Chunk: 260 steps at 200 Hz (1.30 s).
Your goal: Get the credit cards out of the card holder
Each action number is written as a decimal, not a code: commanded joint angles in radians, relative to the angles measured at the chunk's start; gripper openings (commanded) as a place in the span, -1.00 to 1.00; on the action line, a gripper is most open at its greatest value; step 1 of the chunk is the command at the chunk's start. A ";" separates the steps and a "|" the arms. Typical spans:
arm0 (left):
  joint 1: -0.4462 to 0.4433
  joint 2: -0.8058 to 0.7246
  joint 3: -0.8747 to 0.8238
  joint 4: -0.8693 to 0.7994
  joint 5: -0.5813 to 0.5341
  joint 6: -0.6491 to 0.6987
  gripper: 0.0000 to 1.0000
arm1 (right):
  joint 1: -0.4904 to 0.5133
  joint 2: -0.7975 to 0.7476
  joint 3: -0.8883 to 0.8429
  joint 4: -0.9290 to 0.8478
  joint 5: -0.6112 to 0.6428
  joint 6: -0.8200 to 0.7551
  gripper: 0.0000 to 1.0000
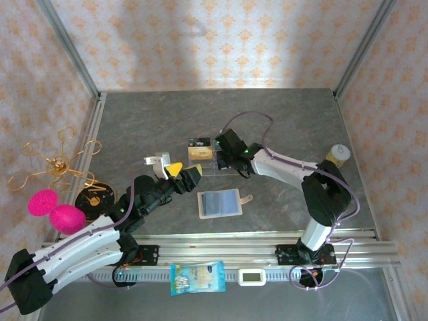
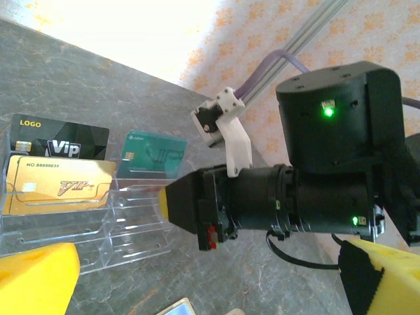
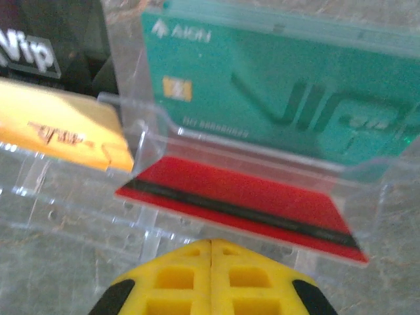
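Observation:
The card holder [image 1: 219, 202] lies open and flat mid-table, blue-grey inside, its snap tab to the right; one corner of it [image 2: 174, 307] shows in the left wrist view. A black card [image 2: 59, 141], a gold card [image 2: 56, 184] and a teal-green card [image 3: 282, 105] stand in a clear acrylic rack [image 1: 206, 160]. A red card [image 3: 236, 200] lies in the rack's lower tier. My right gripper [image 3: 210, 252] is shut just before the red card's near edge, with nothing seen between its pads. My left gripper [image 1: 185, 172] hovers open left of the rack, holding nothing.
At the left edge are two pink balls [image 1: 57, 210], a gold wire ornament [image 1: 57, 164] and a black disc [image 1: 93, 196]. A white-lidded jar [image 1: 339, 155] stands far right. A snack bag [image 1: 197, 277] and a white device [image 1: 253, 275] lie by the front rail.

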State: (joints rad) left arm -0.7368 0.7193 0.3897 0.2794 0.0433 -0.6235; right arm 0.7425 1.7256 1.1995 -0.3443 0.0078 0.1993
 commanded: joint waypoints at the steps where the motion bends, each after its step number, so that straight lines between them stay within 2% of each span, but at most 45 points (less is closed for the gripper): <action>1: 0.008 -0.014 -0.006 -0.008 -0.010 0.020 0.99 | -0.005 0.042 0.050 -0.047 0.079 -0.022 -1.00; 37: 0.008 -0.014 -0.015 -0.004 -0.005 0.019 0.99 | -0.008 0.096 0.113 -0.055 0.108 -0.037 -1.00; 72: 0.008 -0.018 -0.016 -0.015 0.005 0.013 0.99 | -0.007 0.081 0.135 -0.051 0.098 -0.030 -1.00; 126: 0.008 -0.018 -0.020 -0.008 0.006 0.010 0.99 | -0.009 0.106 0.156 -0.051 0.155 -0.022 -1.00; 144: 0.007 -0.021 -0.022 -0.013 0.002 0.009 0.99 | -0.008 0.091 0.157 -0.043 0.131 -0.022 -0.99; 212: 0.008 -0.028 -0.029 -0.002 -0.020 -0.002 0.99 | 0.026 -0.064 0.046 0.009 0.068 0.015 -0.48; 260: 0.008 -0.027 -0.048 0.040 0.003 -0.028 0.99 | 0.094 -0.247 -0.149 0.141 0.018 0.076 -0.34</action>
State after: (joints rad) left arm -0.7368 0.7006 0.3634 0.2783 0.0429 -0.6300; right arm 0.7925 1.5784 1.1393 -0.2852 0.0448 0.2298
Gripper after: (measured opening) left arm 0.993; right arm 0.316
